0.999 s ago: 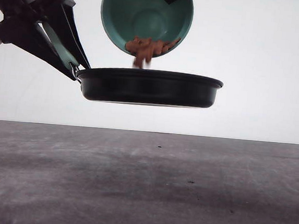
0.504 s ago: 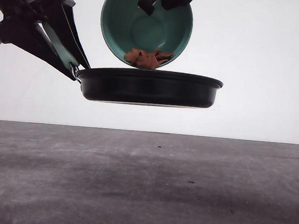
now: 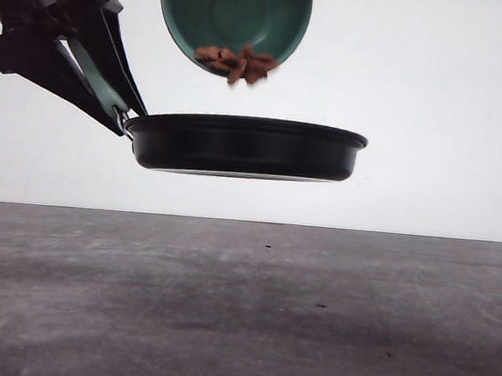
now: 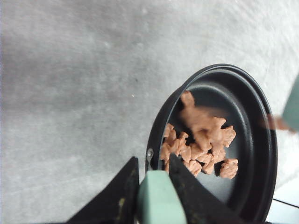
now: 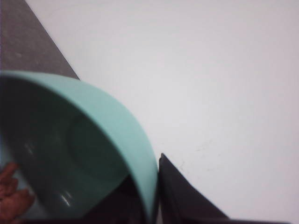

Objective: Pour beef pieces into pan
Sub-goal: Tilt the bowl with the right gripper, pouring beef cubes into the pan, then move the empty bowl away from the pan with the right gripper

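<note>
Pour step underway. Left gripper (image 4: 152, 186) pinching pan (image 3: 246, 148) by mint handle (image 4: 159, 200), holding it level in air above table (image 3: 240, 310). Right gripper (image 5: 156, 196) clamping rim of tilted teal bowl (image 3: 235, 15) above pan. Beef pieces (image 4: 198, 144) partly lying in pan; remainder (image 3: 236, 62) clinging at bowl's lower lip. Next move likely calling for steeper tilt, bowl lip staying over pan's middle.
</note>
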### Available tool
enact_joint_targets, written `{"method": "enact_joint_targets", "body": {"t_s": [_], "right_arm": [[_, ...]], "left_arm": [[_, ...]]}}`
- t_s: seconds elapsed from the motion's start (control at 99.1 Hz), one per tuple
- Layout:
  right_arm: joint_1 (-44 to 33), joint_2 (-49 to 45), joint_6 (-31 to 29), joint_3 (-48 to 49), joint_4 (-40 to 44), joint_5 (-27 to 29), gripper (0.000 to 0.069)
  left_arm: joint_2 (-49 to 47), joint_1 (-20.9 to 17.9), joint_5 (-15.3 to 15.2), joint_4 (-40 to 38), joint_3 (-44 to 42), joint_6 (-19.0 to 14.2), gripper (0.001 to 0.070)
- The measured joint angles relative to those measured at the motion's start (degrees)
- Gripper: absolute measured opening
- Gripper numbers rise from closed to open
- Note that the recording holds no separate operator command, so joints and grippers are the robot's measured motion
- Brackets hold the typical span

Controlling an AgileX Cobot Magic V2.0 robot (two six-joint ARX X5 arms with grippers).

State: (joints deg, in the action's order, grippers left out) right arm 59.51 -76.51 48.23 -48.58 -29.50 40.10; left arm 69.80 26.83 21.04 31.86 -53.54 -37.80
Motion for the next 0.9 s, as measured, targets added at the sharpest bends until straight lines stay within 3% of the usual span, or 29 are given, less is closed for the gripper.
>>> {"method": "enact_joint_targets", "body": {"t_s": [0.615,0.757,0.898], "right_arm": [[0.07,0.17,-0.85,4.79,-11.72,0.22,0.0018],[-1.64,3.41,-8.35,3.78,-2.47,4.28,0.0019],[-6.49,10.03,-22.97,-0.11,13.99,3.65,0.0019]], "left_arm": [[0.0,-1.49,0.17,0.94,0.0,-0.39,0.0059],[0.0,-1.53,-1.79,0.92,0.0,0.85,0.0059],[0.0,-1.81,-2.03,0.55,0.0,2.21,0.0059]]}}
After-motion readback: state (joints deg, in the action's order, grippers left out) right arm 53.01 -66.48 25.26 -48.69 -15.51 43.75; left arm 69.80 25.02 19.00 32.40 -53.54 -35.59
